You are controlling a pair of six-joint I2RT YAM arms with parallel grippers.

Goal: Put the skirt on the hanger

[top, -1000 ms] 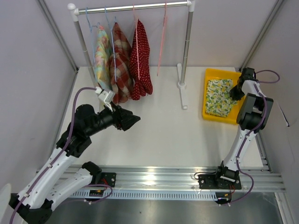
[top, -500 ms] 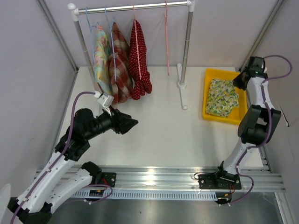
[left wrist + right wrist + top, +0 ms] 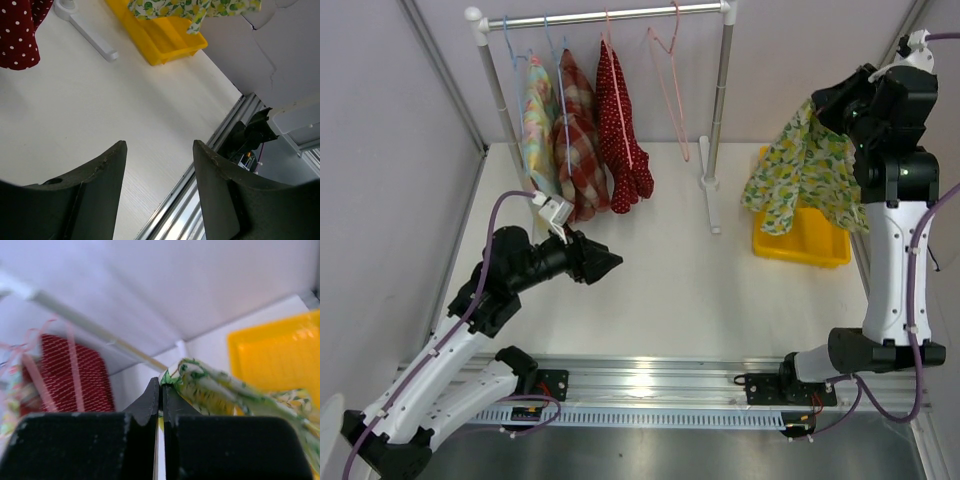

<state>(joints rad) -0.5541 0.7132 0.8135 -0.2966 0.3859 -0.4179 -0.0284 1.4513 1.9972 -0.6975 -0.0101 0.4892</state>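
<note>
Left gripper (image 3: 608, 262): wide, empty, well above bench (image 3: 660, 290), pointing right. Rail (image 3: 600, 16): three garments (image 3: 580, 130) hung at left end. Pink hanger (image 3: 672, 90): bare, tilted, near right post. Right gripper (image 3: 160, 386): clamped on edge of skirt (image 3: 800, 165), raised high. Skirt draped down over bin (image 3: 800, 248); hem contact with rim unclear. Likely light, limp, apt to bunch or slip from thin pinch. Best hold: waistband, both ends, spread taut for hanger. Waistband hard to find among folds.
</note>
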